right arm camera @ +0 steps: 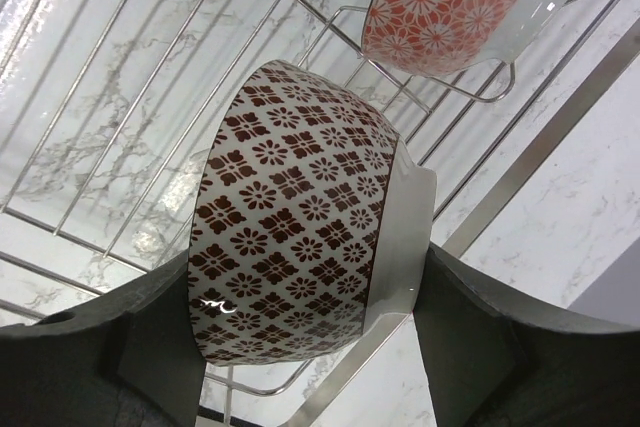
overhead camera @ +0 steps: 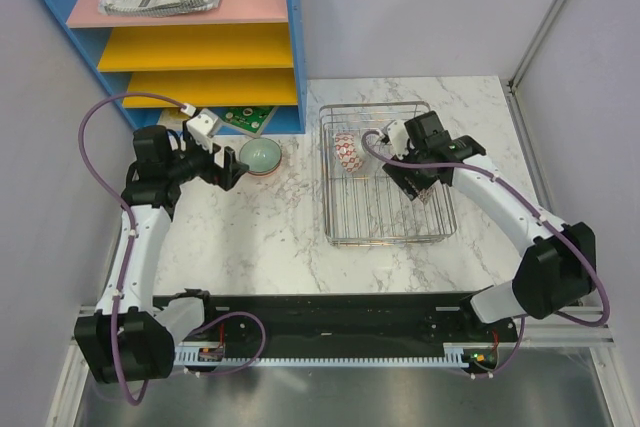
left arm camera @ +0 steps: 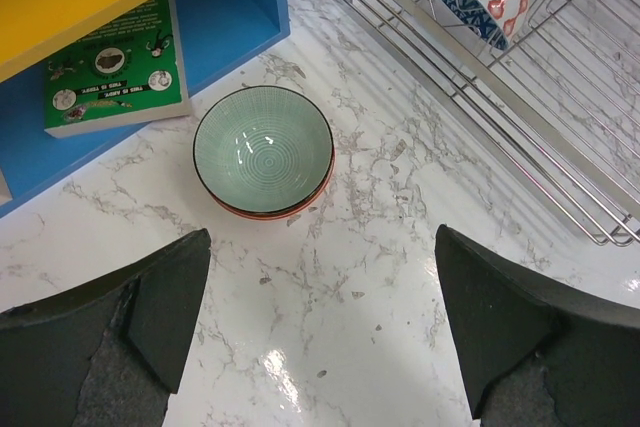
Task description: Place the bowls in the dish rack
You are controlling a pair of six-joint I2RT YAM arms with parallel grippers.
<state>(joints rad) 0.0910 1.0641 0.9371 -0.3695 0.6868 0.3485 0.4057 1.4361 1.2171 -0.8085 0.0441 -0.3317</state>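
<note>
Between right claw fingers, sideways brown-patterned bowl

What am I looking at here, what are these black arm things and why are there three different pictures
These are two robot arms bolted to the near edge of a marble table. The overhead view shows both from above; the other two pictures come from small cameras on each wrist, looking past that arm's own fingers.

The left gripper is open, hovering over a pale green bowl stacked on another bowl beside a blue shelf unit. A green booklet lies in the lowest shelf.

The right gripper is shut on a brown-and-white patterned bowl, holding it over the wire dish rack. A red-and-white patterned bowl already sits in the rack, with its dark blue patterned inside showing in the left wrist view.
</note>
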